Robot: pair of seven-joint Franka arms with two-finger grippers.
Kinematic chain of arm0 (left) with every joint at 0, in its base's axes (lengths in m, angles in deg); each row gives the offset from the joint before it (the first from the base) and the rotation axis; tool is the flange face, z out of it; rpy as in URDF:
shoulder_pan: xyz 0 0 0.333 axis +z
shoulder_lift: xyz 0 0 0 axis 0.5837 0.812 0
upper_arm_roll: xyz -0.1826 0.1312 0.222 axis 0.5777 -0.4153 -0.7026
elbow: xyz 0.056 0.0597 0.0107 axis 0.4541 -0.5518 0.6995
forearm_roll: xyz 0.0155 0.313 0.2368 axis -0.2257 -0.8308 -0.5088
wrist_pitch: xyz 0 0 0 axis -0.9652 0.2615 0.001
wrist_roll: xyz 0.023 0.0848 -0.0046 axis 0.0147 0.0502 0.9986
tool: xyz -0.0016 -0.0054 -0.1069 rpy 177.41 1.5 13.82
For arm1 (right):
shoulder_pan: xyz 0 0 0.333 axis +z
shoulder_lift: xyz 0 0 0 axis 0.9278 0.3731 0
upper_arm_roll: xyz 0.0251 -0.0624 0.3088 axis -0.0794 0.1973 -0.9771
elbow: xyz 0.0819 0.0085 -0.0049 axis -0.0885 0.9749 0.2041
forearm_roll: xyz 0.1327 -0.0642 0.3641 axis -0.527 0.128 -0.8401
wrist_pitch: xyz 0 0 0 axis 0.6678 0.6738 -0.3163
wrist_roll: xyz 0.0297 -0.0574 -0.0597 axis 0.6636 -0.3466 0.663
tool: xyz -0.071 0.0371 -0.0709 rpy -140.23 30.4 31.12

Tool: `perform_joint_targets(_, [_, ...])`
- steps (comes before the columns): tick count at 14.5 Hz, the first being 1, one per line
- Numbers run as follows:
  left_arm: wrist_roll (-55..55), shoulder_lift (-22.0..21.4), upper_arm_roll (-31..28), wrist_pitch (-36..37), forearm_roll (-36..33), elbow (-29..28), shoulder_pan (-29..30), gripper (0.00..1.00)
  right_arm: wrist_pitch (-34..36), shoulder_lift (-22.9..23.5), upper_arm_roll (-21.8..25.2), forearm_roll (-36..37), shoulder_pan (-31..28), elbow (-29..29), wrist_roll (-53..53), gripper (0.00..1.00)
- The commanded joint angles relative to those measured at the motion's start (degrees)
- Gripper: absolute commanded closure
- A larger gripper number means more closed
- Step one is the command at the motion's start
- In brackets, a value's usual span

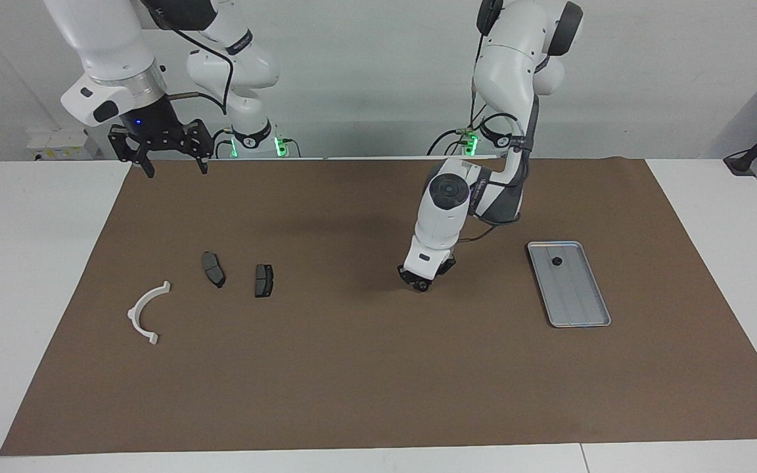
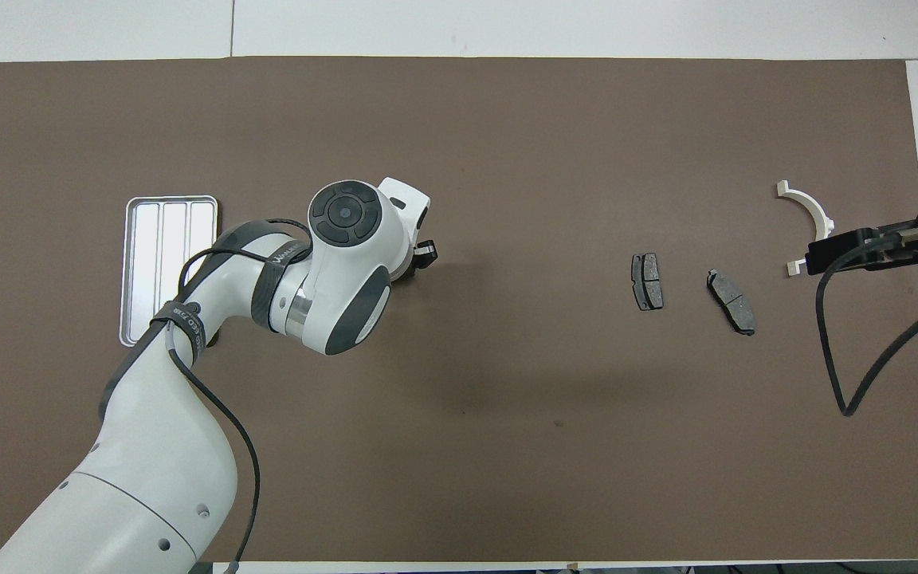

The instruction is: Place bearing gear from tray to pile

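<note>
The silver tray lies on the brown mat toward the left arm's end; it also shows in the overhead view. A small dark bearing gear lies in the tray's end nearer the robots; the left arm hides it in the overhead view. The pile lies toward the right arm's end: two dark brake pads and a white half-ring bracket. My left gripper hangs low over the bare mat between tray and pile, closer to the tray. My right gripper waits raised and open over the right arm's end of the mat.
The brown mat covers most of the white table. In the overhead view the pads and bracket lie spread apart, with the right gripper and its cable over the bracket's nearer end.
</note>
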Motion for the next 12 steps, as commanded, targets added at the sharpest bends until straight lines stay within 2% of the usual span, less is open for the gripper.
perform_joint_targets(1, [0.36, -2.36, -1.01, -1.48, 0.25, -3.17, -0.95, 0.01, -0.41, -1.95, -0.02, -1.48, -0.48, 2.65, 2.01, 0.00])
perform_joint_targets(4, [-0.43, -2.79, -1.36, 2.39, -1.50, -0.54, 0.71, 0.00, -0.58, -1.95, -0.11, -1.48, -0.13, 2.83, 1.57, 0.00])
perform_joint_targets(5, [-0.96, -4.54, -1.27, 3.18, -1.59, -1.14, 2.20, 0.00, -0.76, -1.95, -0.28, -1.48, -0.13, 2.91, 1.31, 0.00])
perform_joint_targets(7, [-8.21, -10.85, -1.27, 5.64, -1.59, -6.74, 5.10, 0.00, -3.29, -1.95, -0.46, -1.48, 1.53, 4.48, -1.58, 0.00])
perform_joint_targets(9, [-18.31, -16.92, -1.27, 5.39, -1.59, -14.65, 10.01, 0.00, -5.58, -1.69, -0.46, -1.39, 5.21, 6.07, -8.50, 0.00])
perform_joint_targets(12, [-32.13, -19.14, -1.27, 5.65, -1.59, -19.07, 16.52, 0.00, -11.64, 0.67, -0.46, -1.39, 12.77, 8.45, -22.21, 0.00])
